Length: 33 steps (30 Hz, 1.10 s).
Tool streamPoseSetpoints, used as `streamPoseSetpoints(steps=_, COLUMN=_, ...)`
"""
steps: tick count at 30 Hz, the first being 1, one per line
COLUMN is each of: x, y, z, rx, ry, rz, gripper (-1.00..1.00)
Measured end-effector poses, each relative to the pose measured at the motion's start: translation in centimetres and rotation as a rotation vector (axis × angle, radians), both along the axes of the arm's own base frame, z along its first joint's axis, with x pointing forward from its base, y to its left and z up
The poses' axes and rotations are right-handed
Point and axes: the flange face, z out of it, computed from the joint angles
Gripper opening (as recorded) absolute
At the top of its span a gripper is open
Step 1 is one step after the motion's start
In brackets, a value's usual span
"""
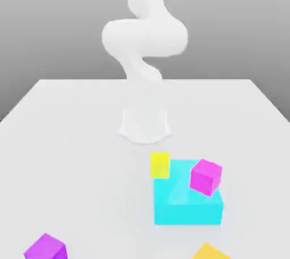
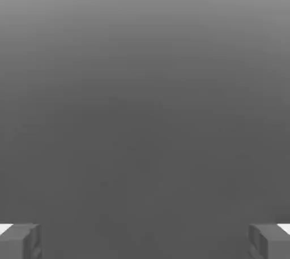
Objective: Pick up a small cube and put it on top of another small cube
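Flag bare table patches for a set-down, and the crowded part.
Free: the table on the exterior view's left, between the arm base and purple cube. Crowded: cyan block, yellow cube and pink cube cluster together.

Soft, even light falls on the white table point(image 1: 68, 139), with no glare and only faint shading. The cyan block point(image 1: 187, 198) carries a pale shadow beside the pink-magenta cube point(image 1: 205, 176). The white arm point(image 1: 144, 37) looks washed out and blurred at its edges (almost melting into the white table). The hand view is dim, darkening gradually downward.
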Motion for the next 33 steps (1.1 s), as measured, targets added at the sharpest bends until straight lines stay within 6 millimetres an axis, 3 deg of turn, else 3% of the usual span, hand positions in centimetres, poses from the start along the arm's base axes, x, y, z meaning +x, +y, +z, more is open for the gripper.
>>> streamPoseSetpoints(steps=8, x=8.8, y=-4.5, z=-10.9, rx=0.061, ry=0.200, rz=-0.104, gripper=0.00)
streamPoseSetpoints(steps=16, x=13.9, y=-9.6, z=-23.8, rx=0.114, ry=0.393, rz=-0.222, gripper=0.00)
streamPoseSetpoints(steps=22, x=14.9, y=-13.8, z=-34.3, rx=0.148, ry=0.536, rz=-0.323, gripper=0.00)
streamPoseSetpoints(steps=28, x=13.8, y=-17.0, z=-45.2, rx=0.172, ry=0.680, rz=-0.415, gripper=0.00)
streamPoseSetpoints(steps=33, x=13.1, y=-18.0, z=-53.1, rx=0.177, ry=0.721, rz=-0.443, gripper=0.00)
